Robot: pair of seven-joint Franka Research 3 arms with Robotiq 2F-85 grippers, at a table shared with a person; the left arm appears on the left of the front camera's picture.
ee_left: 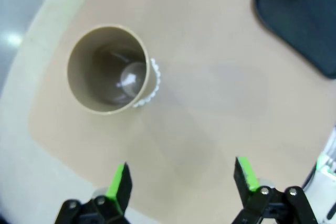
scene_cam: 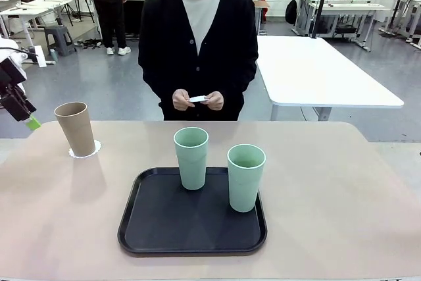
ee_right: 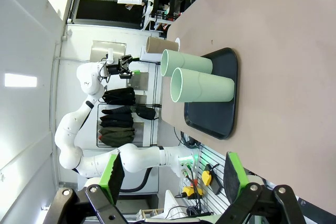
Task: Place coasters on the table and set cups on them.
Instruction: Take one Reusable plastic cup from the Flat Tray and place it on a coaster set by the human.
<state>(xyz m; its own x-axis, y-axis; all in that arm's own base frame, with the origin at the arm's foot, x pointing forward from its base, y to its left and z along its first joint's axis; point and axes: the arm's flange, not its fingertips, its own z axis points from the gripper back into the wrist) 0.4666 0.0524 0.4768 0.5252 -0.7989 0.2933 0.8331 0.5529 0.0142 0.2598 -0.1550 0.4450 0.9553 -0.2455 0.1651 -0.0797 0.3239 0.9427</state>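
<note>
Closest, a matte black tray (scene_cam: pixel 151 241) with rounded corners sits on the tan table (scene_cam: pixel 342 215). It carries a tapered mint cup (scene_cam: pixel 246 177) and, just behind, a second mint cup (scene_cam: pixel 191 157). Farther left, a brown cup (scene_cam: pixel 75 128) stands on a scalloped paper coaster (scene_cam: pixel 94 150). The left arm (scene_cam: pixel 13 93) hangs tilted beside it, jaws wide apart; the right arm's jaws, rolled sideways, gape too. At the far edge a person's hands (scene_cam: pixel 183 100) pinch another white coaster (scene_cam: pixel 198 99).

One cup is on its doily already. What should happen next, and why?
Probably the left gripper, open and empty, should reach toward the left green cup on the tray: only the tan cup sits on a coaster, and the person's hands hold a spare coaster, not yet laid.
</note>
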